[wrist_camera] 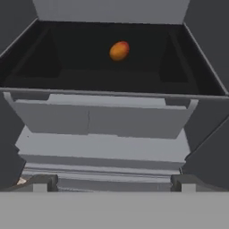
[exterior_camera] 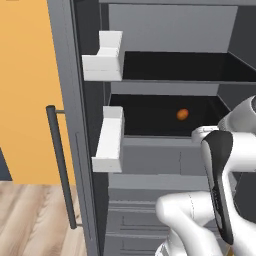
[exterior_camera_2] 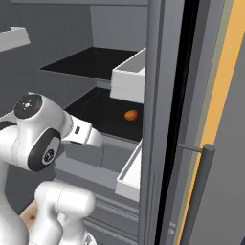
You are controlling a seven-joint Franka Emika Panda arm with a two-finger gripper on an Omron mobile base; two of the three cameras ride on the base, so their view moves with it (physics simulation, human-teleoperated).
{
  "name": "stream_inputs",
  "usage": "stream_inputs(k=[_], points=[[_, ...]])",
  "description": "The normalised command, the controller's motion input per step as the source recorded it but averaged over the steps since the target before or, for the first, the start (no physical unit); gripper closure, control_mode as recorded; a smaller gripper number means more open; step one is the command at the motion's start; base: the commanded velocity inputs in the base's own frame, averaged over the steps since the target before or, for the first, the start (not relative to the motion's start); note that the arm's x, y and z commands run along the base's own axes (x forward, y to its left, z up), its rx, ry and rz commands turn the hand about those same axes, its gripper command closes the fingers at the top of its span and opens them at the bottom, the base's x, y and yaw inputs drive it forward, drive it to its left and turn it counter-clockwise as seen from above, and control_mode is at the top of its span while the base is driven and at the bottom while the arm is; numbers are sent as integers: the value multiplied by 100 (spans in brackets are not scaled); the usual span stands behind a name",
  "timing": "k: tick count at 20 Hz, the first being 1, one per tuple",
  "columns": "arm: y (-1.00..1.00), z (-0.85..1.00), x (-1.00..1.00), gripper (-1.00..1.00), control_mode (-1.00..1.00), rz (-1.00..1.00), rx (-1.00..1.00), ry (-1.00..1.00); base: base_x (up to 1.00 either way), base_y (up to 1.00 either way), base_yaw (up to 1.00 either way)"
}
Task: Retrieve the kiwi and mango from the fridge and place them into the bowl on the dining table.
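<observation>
The fridge [exterior_camera: 150, 160] stands open before me, its black shelves bare except for one fruit. The mango [wrist_camera: 119, 50], a small orange oval, lies toward the back of the lower black shelf [wrist_camera: 112, 76]; it is also seen as the mango [exterior_camera: 182, 114] and the mango [exterior_camera_2: 130, 115] from the base. My gripper [wrist_camera: 112, 184] is open and holds nothing, its fingertips [wrist_camera: 41, 182] wide apart, well short of the shelf's front edge and below it. The kiwi, the bowl and the dining table are out of view.
White door bins [exterior_camera: 109, 140] hang on the left door, another bin [exterior_camera_2: 129, 76] on the right door. A grey drawer front [wrist_camera: 103, 118] sits under the shelf. A dark bar handle [exterior_camera: 61, 165] runs down the door, with an orange wall [exterior_camera: 25, 90] and wood floor [exterior_camera: 30, 220] beyond.
</observation>
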Motion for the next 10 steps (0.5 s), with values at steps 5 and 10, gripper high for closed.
stream_inputs(k=[5,10], points=[[-9,-7,41,-100,-100,-9,16,0,0,0,0],[-6,-5,51,-100,-100,2,6,0,0,0,0]])
